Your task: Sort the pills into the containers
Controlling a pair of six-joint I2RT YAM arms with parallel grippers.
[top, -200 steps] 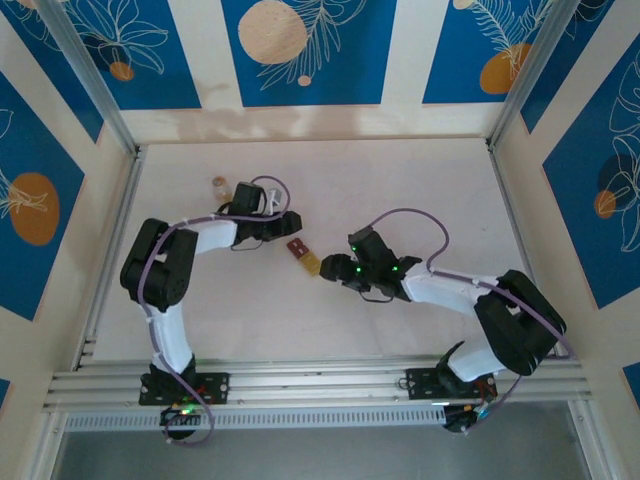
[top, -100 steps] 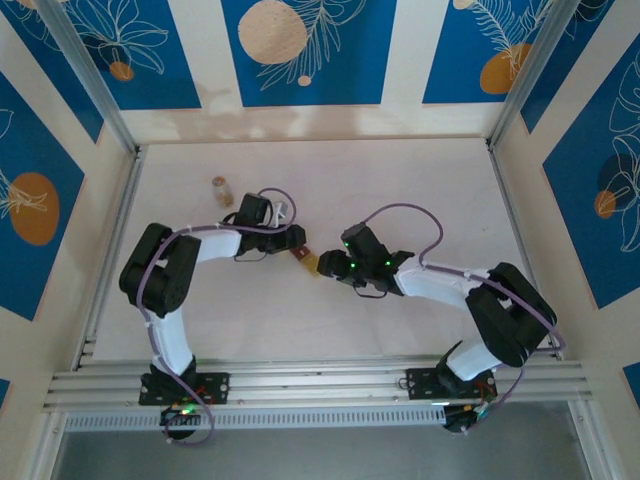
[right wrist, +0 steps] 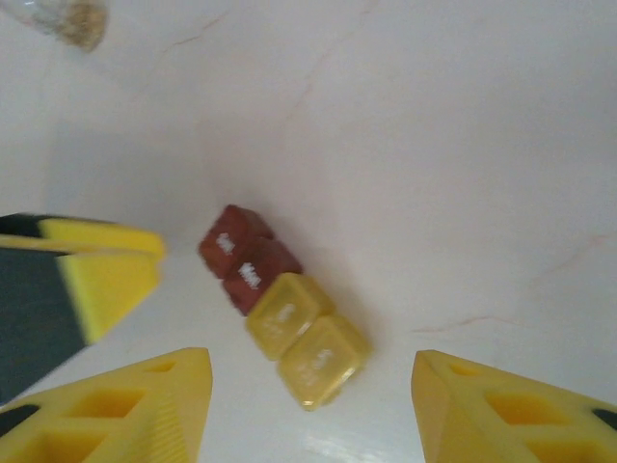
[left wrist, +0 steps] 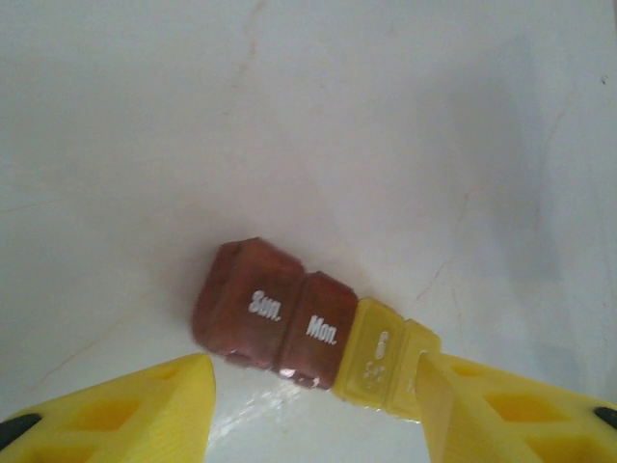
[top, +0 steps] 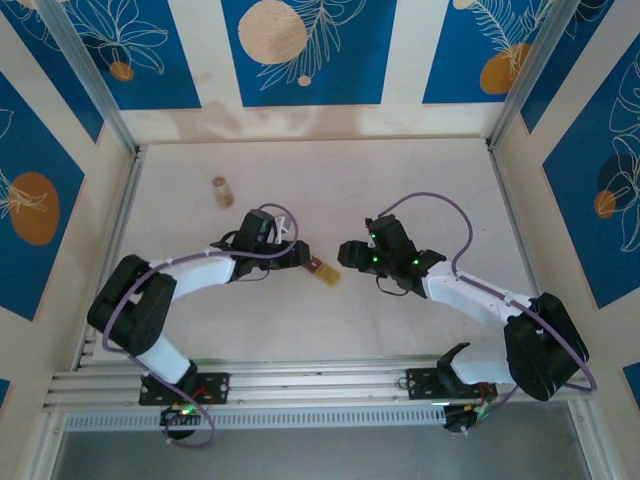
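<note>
The containers (top: 322, 268) are a short strip of joined boxes, dark red at one end and yellow at the other, lying flat on the table. In the left wrist view the containers (left wrist: 289, 323) sit just past my open left gripper (left wrist: 316, 365); its right finger overlaps the yellow end and its left finger stands clear of the red end. My right gripper (right wrist: 310, 357) is open, with the containers (right wrist: 275, 299) ahead between its fingers and untouched. From above, the left gripper (top: 300, 256) and right gripper (top: 345, 253) flank the strip. Loose pills are out of view.
A small clear vial (top: 221, 190) with tan contents stands at the back left of the table; the vial (right wrist: 67, 17) also shows in the right wrist view. The left gripper's finger (right wrist: 106, 270) is close beside the red end. Wooden walls ring the table.
The left arm has moved back and slightly right, and the containers have slid a little toward the near right. The right gripper has drawn back to the right. Both pairs of jaws have narrowed slightly.
</note>
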